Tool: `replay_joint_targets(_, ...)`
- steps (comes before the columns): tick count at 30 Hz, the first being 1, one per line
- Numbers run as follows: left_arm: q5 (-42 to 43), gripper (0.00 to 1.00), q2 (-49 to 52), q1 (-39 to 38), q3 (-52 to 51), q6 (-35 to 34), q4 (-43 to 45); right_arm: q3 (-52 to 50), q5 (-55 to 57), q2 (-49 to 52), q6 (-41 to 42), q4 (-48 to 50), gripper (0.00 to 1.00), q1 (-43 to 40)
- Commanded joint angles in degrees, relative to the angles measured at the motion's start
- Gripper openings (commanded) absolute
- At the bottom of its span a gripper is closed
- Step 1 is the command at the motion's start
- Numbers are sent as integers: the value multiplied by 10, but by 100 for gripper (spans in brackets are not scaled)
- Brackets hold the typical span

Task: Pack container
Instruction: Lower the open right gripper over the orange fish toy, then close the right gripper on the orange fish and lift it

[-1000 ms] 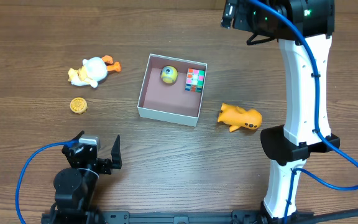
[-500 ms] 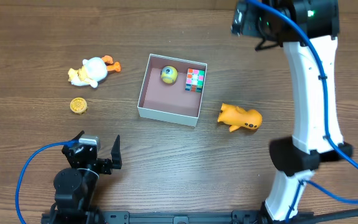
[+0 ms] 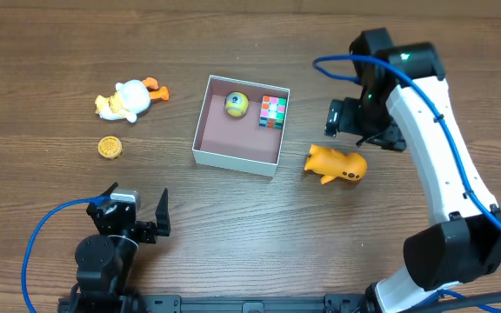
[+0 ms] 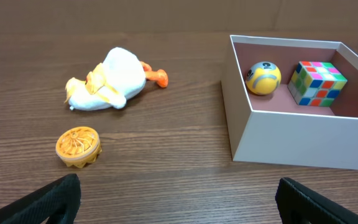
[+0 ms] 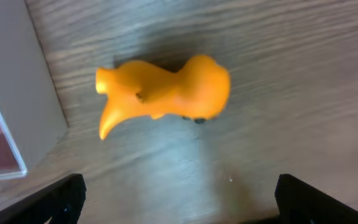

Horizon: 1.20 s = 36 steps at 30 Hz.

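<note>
The container (image 3: 233, 160) is a square white-walled box with a pinkish-brown floor at mid-table, also seen in the left wrist view (image 4: 291, 137) and at the left edge of the right wrist view (image 5: 39, 93). Inside it lie a yellow ball (image 3: 237, 104) (image 4: 263, 78) and a colour cube (image 3: 273, 111) (image 4: 317, 83). An orange toy (image 3: 336, 164) (image 5: 163, 93) lies on the table just right of the box. My right gripper (image 3: 362, 130) (image 5: 179, 202) hangs open over it, nothing between the fingers. My left gripper (image 3: 136, 207) (image 4: 179, 202) rests open at the near left.
A white and yellow plush duck (image 3: 127, 98) (image 4: 107, 81) lies at the left of the box. A small round yellow toy (image 3: 110, 147) (image 4: 78, 147) sits in front of the duck. Blue cables trail from both arms.
My right arm has swung down from the back of the table to just above the orange toy, still open. The left arm and all toys are unmoved.
</note>
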Motion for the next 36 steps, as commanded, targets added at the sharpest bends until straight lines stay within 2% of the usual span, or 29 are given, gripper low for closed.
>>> replay_joint_targets(1,-2,100,-5,3,-3,-8,2,-70,-15,-19,5,54,98,-1)
replay_joint_targets(8,-2,100,-5,3,-3,-8,2,-175,-23,-19,1,201,93,-1)
replay_joint_targets(10,-2,100,-5,3,-3,-8,2,-194,-23,-18,1,228,92,-1)
replay_joint_targets(13,-2,100,-5,3,-3,-8,2,-219,-22,-18,1,257,85,-1)
replay_joint_targets(16,-2,100,-5,3,-3,-8,2,-253,-18,-18,1,285,84,-1)
replay_joint_targets(21,-2,100,-5,3,-3,-8,2,-287,-12,-18,-12,305,83,-11)
replay_joint_targets(28,-2,100,-5,3,-3,-8,2,-288,-12,-18,-12,312,64,-16)
replay_joint_targets(36,-2,100,-5,3,-3,-8,2,-287,-2,-18,-17,316,53,-16)
